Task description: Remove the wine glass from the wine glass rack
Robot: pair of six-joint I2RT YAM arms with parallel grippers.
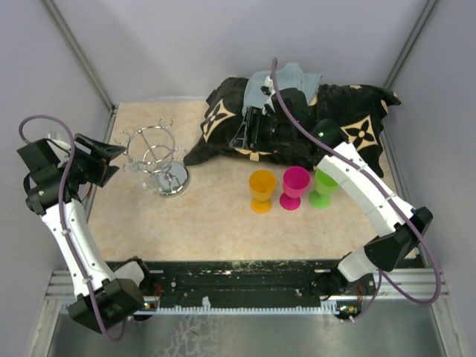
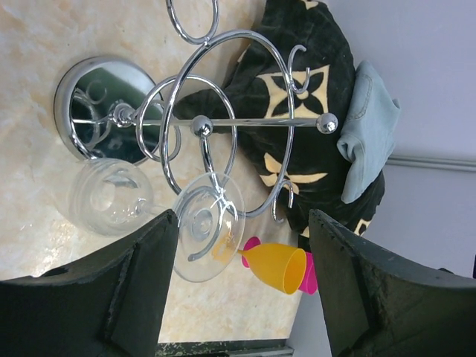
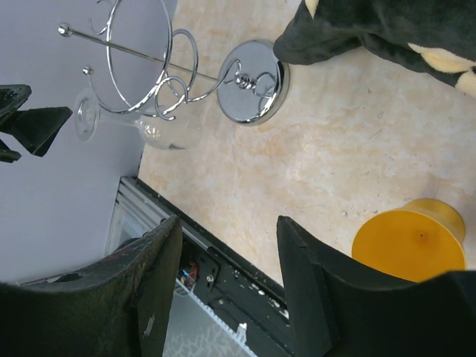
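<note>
My left gripper (image 2: 243,223) stands open and empty, jaws just short of the wine glass (image 2: 197,219). It hangs upside down by its foot on the rack (image 2: 201,125). Judged thin, slippery, fragile: take the stem gently. Right gripper (image 3: 229,223) open, empty.

Bright, even light falls from overhead, leaving only soft, short shadows on the table (image 1: 223,223). The wine glass rack (image 2: 201,125) throws hard glints, its base mirroring the wires. The clear wine glass (image 2: 208,227) nearly vanishes.
</note>
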